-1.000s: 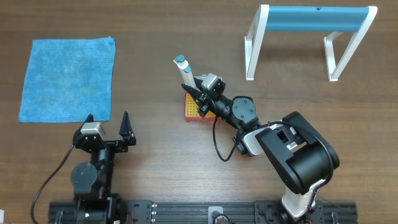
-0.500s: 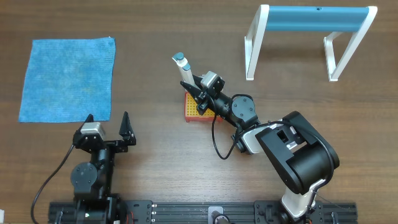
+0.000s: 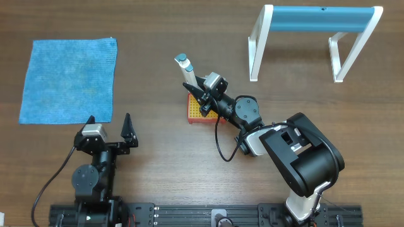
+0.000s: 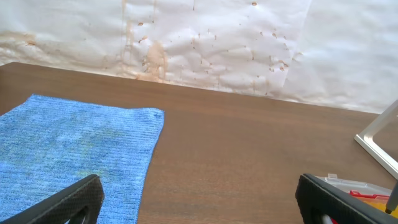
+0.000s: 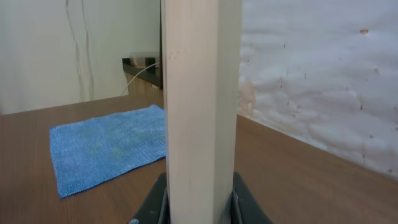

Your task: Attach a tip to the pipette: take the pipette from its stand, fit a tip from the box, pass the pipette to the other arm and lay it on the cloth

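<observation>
My right gripper (image 3: 201, 96) is shut on the white pipette (image 3: 187, 71), which stands upright with its blue-grey cap up, above the red and yellow tip box (image 3: 197, 111). In the right wrist view the pipette body (image 5: 200, 106) rises between the fingers (image 5: 158, 198). The blue cloth (image 3: 69, 80) lies flat at the far left, also seen as cloth (image 4: 68, 149) and cloth (image 5: 109, 149). My left gripper (image 3: 108, 122) stands open near its base, just in front of the cloth, holding nothing. An edge of the tip box (image 4: 357, 190) shows in the left wrist view.
The white stand with a blue bar (image 3: 315, 38) stands at the back right, without the pipette on it. A black cable (image 3: 221, 142) loops beside the right arm. Bare wooden table (image 3: 151, 151) lies between the arms.
The pipette and right gripper shifted slightly up and left over the tip box between the earliest frame and now. The left arm has kept still.
</observation>
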{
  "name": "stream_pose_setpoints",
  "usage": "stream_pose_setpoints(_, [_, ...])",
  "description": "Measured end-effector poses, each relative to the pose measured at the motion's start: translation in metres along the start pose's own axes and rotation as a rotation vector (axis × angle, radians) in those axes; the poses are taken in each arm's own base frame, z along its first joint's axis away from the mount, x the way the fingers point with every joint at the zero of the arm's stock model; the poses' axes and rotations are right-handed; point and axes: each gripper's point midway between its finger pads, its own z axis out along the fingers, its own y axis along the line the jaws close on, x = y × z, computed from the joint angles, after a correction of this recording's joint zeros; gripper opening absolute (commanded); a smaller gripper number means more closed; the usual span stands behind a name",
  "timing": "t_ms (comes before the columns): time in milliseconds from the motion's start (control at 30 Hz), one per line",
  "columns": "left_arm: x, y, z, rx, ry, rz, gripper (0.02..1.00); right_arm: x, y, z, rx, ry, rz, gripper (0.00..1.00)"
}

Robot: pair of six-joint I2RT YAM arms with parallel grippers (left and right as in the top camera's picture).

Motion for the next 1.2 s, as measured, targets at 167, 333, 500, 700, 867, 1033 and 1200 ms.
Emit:
stream_pose_setpoints(167, [0.0, 0.0, 0.0, 0.0, 0.0, 0.0, 0.996, 0.0, 0.0, 0.0, 0.0, 0.0, 0.0, 0.08])
stream_pose_setpoints(333, [0.0, 0.0, 0.0, 0.0, 0.0, 0.0, 0.998, 0.0, 0.0, 0.0, 0.0, 0.0, 0.0, 0.08])
stream_pose_setpoints(500, [0.0, 0.0, 0.0, 0.0, 0.0, 0.0, 0.996, 0.005, 0.0, 0.0, 0.0, 0.019, 0.008, 0.08])
stream_pose_setpoints(700, [0.0, 0.0, 0.0, 0.0, 0.0, 0.0, 0.996, 0.005, 0.0, 0.0, 0.0, 0.018, 0.008, 0.08])
stream_pose_setpoints(867, [0.0, 0.0, 0.0, 0.0, 0.0, 0.0, 0.998, 0.005, 0.0, 0.0, 0.0, 0.018, 0.007, 0.08])
stream_pose_setpoints(1033, [0.0, 0.0, 0.0, 0.0, 0.0, 0.0, 0.998, 0.007, 0.0, 0.0, 0.001, 0.027, 0.011, 0.082])
stream_pose_setpoints(1200, [0.0, 0.0, 0.0, 0.0, 0.0, 0.0, 0.996, 0.013, 0.0, 0.0, 0.001, 0.051, 0.019, 0.08])
